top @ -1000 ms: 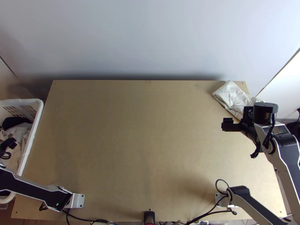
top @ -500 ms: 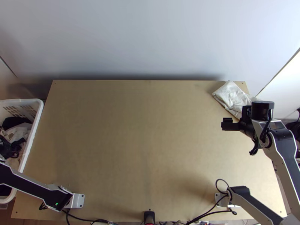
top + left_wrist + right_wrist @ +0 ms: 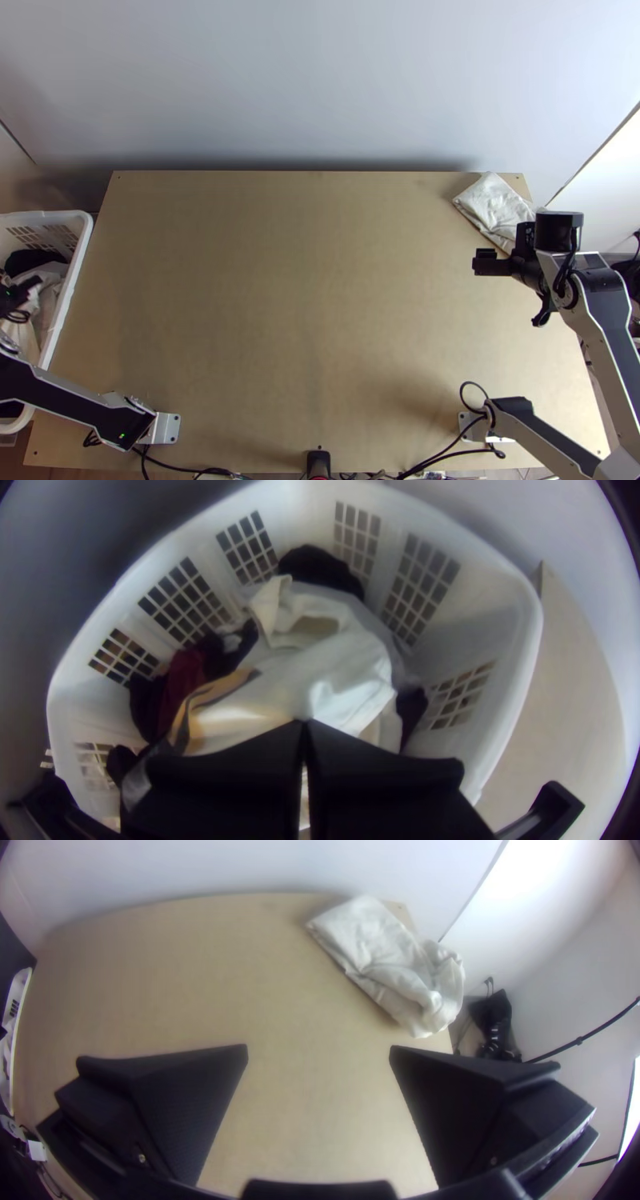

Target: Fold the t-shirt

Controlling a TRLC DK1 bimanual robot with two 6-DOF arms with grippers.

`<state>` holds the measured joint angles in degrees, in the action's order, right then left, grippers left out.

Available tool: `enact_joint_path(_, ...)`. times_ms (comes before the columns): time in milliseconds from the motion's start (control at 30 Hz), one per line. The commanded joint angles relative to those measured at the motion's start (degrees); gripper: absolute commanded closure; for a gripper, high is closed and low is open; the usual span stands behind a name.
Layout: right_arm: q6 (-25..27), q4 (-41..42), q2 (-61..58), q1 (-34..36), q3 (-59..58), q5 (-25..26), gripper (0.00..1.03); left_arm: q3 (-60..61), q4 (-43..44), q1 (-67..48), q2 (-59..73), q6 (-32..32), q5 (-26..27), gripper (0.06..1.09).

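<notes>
Off-white cloth [image 3: 390,967] lies at the far right corner of the table [image 3: 320,304]: flat and folded at its far end, bunched at its near end, with part of it over the right edge. Right gripper [image 3: 490,263]: located above the table, near the cloth and apart from it; fingers set wide, table surface visible between them. Left gripper [image 3: 14,294]: located over the white plastic basket [image 3: 77,256] at the table's left side; fingers narrow, tips together above a crumpled white garment [image 3: 333,660]. Contact with that garment cannot be confirmed. Adjacent basket contents: dark red garment [image 3: 183,680] and black garment [image 3: 319,567]. Which white item is the t-shirt cannot be told.
</notes>
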<state>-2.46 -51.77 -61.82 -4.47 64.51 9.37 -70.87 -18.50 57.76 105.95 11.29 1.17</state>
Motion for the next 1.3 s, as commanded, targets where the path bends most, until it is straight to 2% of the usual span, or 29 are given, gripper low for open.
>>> enact_joint_path(0,0.2,0.0,-1.0,0.1,1.5,0.0,0.04,-2.3,-0.8,-2.6,-9.1,-1.1,0.6,1.04)
enact_joint_path(167,0.4,0.0,-1.2,-0.1,2.2,0.0,0.04,-6.6,-1.9,-4.9,-14.3,-3.1,0.7,1.04)
enact_joint_path(267,0.6,-0.2,-1.2,-0.2,2.7,0.0,0.04,-10.6,-4.1,-5.2,-18.2,-6.0,10.2,1.05)
enact_joint_path(333,0.8,-0.4,-1.2,-0.3,3.3,0.0,0.04,-14.3,-6.3,-6.7,-20.4,-6.8,12.5,1.05)
enact_joint_path(600,2.6,-2.7,-1.1,-1.7,11.0,0.0,0.04,-28.5,-12.2,-15.4,-26.3,-8.8,13.1,1.05)
enact_joint_path(800,4.6,-5.7,-1.2,-2.6,18.5,0.1,0.04,-39.7,-19.3,-22.7,-26.7,-11.4,15.9,1.05)
enact_joint_path(933,4.8,-7.6,-1.0,-2.8,20.9,0.1,0.04,-42.2,-20.2,-29.5,-28.6,-11.8,15.9,1.05)
enact_joint_path(1033,4.8,-9.3,-0.6,-2.8,22.1,0.0,0.04,-43.4,-20.3,-34.8,-29.8,-15.7,15.9,1.05)
enact_joint_path(1267,4.8,-11.5,0.8,-2.9,23.0,0.2,0.04,-43.0,-25.1,-54.2,-31.8,-15.9,15.3,1.05)
